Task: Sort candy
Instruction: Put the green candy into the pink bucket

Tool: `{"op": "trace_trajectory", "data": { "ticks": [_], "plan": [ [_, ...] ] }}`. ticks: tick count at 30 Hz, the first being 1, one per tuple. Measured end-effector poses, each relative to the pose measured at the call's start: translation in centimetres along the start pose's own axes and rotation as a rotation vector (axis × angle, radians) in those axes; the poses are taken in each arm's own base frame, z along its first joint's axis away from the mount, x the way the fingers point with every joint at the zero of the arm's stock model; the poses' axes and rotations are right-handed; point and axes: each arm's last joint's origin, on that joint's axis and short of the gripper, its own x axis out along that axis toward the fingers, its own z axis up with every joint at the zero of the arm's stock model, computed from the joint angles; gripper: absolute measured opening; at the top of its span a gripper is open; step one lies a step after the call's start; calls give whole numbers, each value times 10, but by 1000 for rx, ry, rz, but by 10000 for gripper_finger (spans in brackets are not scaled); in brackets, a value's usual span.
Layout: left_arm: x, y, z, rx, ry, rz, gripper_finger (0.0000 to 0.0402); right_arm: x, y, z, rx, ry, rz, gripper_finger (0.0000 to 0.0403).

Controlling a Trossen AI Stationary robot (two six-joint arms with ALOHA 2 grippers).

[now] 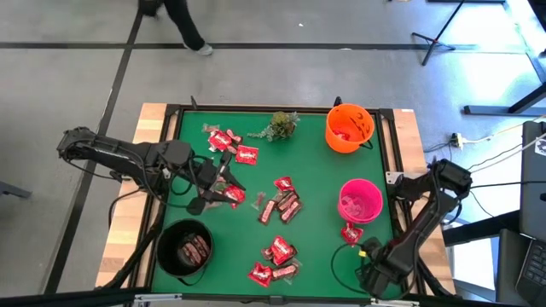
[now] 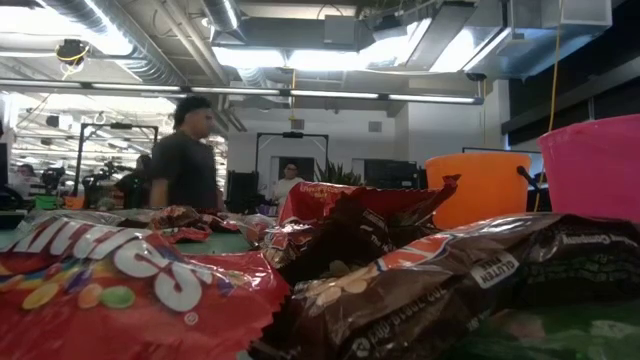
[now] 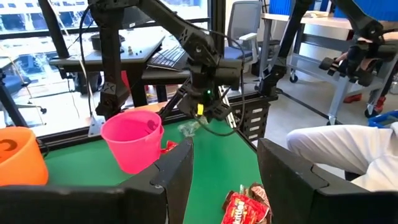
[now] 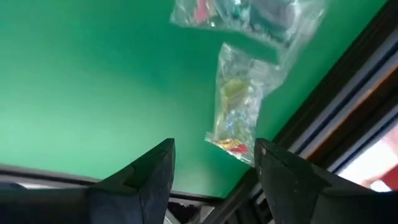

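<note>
Red packets and dark bars lie in loose groups on the green mat (image 1: pixel 256 175): one near the far left (image 1: pixel 229 143), one in the middle (image 1: pixel 281 203), one at the near edge (image 1: pixel 275 260). My left gripper (image 1: pixel 213 183) (image 3: pixel 225 168) is open and hovers high over the mat, pointing nearly sideways. My right gripper (image 1: pixel 368 253) (image 4: pixel 214 162) is open at the near right corner. It points down at a clear-wrapped candy (image 4: pixel 235 106) that lies flat by the table edge. A second clear-wrapped candy (image 4: pixel 249 15) lies beyond it.
The black bowl (image 1: pixel 185 249) at the near left holds dark bars. The pink bowl (image 1: pixel 360 200) and the orange bowl (image 1: pixel 350 128) stand on the right. A green sprig (image 1: pixel 281 125) lies at the far edge. A person (image 2: pixel 188 160) stands in the room behind.
</note>
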Motion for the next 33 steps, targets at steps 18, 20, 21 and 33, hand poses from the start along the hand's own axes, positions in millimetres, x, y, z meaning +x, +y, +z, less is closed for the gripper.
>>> {"op": "trace_trajectory", "data": {
  "ticks": [18,20,21,33],
  "plan": [
    [0,0,-1,9,12,-2,167,32,-1,15,40,50,45,190],
    [0,0,-1,9,11,-2,167,33,1,14,33,51,58,165],
    [0,0,-1,9,11,-2,167,33,1,14,29,53,65,152],
    [0,0,-1,-16,9,-4,167,16,17,-1,-52,22,191,10]
  ]
}}
